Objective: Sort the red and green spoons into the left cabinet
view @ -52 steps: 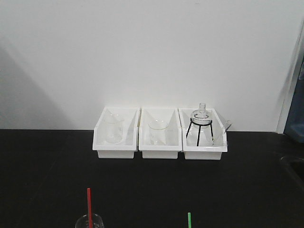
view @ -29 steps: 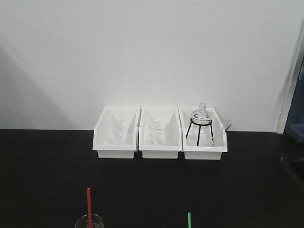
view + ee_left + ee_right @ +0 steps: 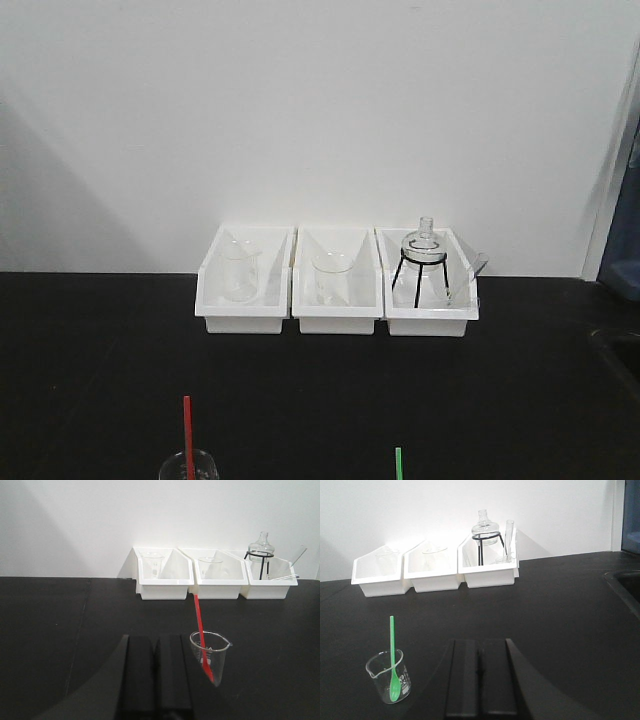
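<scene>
Red spoon (image 3: pixel 200 625), green spoon (image 3: pixel 392 640): one each; three white bins (image 3: pixel 336 322)

Small glass beaker (image 3: pixel 222 652): just ahead-right of left gripper (image 3: pixel 156 641). Second beaker (image 3: pixel 377 677): ahead-left of right gripper (image 3: pixel 479 647). Three white bins (image 3: pixel 217 589): far ahead of both, at white wall (image 3: pixel 300 100). Round flask (image 3: pixel 485 529) on black tripod (image 3: pixel 480 550) in rightmost bin. Black tabletop (image 3: pixel 100 380) beneath.

Red spoon (image 3: pixel 201 632), green spoon (image 3: pixel 393 655), in beakers (image 3: pixel 222 655)
</scene>
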Robot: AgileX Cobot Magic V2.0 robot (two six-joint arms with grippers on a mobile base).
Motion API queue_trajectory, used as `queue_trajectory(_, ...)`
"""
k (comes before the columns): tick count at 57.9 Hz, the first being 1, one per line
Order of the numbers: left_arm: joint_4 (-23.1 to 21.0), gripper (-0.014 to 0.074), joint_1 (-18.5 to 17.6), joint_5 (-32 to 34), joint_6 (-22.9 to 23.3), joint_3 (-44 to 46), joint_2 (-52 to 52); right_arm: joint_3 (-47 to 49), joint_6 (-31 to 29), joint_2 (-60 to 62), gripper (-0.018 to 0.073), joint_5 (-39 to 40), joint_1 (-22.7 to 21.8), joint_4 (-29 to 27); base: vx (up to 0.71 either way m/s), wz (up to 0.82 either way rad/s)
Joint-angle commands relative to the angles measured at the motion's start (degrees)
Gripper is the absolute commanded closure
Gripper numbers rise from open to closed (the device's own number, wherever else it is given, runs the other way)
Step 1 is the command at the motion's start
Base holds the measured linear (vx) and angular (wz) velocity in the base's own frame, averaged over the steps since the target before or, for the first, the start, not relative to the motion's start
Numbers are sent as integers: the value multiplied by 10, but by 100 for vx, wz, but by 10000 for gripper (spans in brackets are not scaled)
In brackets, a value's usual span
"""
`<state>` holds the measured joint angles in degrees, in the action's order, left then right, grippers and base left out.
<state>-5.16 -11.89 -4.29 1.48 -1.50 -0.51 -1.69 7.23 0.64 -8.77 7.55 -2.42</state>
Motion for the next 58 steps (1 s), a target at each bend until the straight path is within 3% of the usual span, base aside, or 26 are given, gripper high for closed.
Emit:
queue_trajectory(1,-5,594,-1,47,3,1,-11,-6,-1,8,564,54,-1,4,0,0)
queue_trajectory(7,-4,594,-1,55,3,2,-11,-6,-1,8,564,76,-1,4,0,0)
queue_trajectory(18,-5,594,-1,130,24,17,-11,5,-15,8,564,170,-1,10,0,0)
queue_trajectory(29,-1,594,-1,59,31,133,9,129,-16,-13,564,141,-1,35,0,0)
queue_trajectory(40,1,594,-1,10,28,273,145,288,-21,-134,564,78,-1,107,0,0)
queue_trajectory(47,1,594,-1,2,8,350,261,357,-14,-234,564,77,-1,109,0,0)
queue_trajectory(58,-1,594,-1,10,-15,401,400,395,-14,-329,562,88,-1,94,0,0)
